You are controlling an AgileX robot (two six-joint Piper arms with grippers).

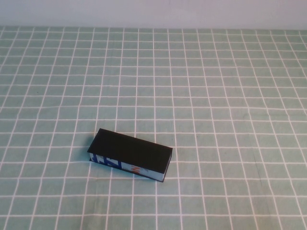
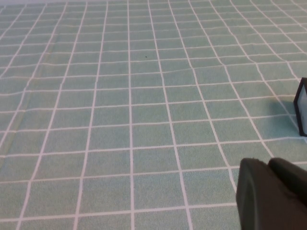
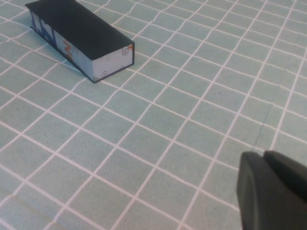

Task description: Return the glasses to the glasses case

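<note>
Note the closed black-lidded, blue-sided rectangular glasses case (image 1: 129, 155) on the green-checked bench (image 1: 230, 96); glasses unseen, presumably inside. Left hand (image 2: 271, 196) and right hand (image 3: 271, 191) sit clear, empty; both are shut.

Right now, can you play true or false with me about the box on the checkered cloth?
1. The glasses case has its black lid shut. True.
2. The glasses lie on the cloth beside the case. False: no glasses show in any view.
3. The case's side is light blue with dark-blue and orange marks. True.
4. The left gripper is holding the case. False: it hangs over the bare tablecloth, apart from the case.
5. The right gripper touches the case. False: it is over the cloth, well clear of the case.
</note>
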